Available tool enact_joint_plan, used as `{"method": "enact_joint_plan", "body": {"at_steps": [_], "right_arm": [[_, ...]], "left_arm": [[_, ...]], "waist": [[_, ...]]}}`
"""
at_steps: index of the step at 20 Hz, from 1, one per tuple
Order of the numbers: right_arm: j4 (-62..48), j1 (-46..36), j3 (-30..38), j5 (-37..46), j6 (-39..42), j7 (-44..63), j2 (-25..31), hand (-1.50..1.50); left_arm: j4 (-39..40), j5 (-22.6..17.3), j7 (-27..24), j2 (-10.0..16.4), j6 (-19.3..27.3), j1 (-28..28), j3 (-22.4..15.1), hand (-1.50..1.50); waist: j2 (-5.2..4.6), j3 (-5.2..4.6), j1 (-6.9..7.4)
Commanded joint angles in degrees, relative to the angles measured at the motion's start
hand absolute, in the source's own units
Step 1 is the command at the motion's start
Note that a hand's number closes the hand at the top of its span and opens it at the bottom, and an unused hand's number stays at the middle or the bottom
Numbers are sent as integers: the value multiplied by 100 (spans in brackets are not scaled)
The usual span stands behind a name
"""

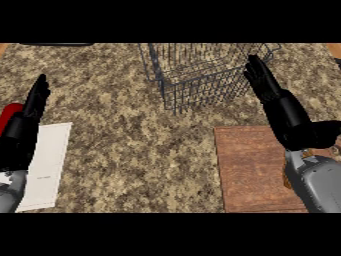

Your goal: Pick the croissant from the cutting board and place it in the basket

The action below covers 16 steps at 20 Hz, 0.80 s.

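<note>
The right hand [284, 115] is hovering with its fingers straight, holding nothing, over the far edge of the cutting board [247, 170] and pointing toward the wire basket [202, 90]. The croissant is not showing plainly and may be lying hidden under that forearm, so the pick and the placing are both looking undone. The left hand [18, 135] is resting open at the view's left.

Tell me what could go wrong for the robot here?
The right hand is open with its fingertips close to the wire basket, so it might bump or snag the wires. The croissant does not show clearly; the right forearm covers part of the cutting board, so a grab could miss it.
</note>
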State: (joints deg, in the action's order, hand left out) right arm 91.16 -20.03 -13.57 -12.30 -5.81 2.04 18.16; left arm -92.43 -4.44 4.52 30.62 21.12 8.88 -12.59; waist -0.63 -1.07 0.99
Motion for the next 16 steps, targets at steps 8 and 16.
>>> {"method": "enact_joint_plan", "body": {"at_steps": [8,16], "right_arm": [[-303,281,840,-523,1014,-1300,357,150],[53,242,-129,1712,-1020,343,182,-150]], "left_arm": [[1117,-1260,979,-691,-762,-1274,-177,0],[1302,-1210,760,-825,-793,-1526,-149,0]], "waist": [[18,114,-63],[112,81,-156]]}}
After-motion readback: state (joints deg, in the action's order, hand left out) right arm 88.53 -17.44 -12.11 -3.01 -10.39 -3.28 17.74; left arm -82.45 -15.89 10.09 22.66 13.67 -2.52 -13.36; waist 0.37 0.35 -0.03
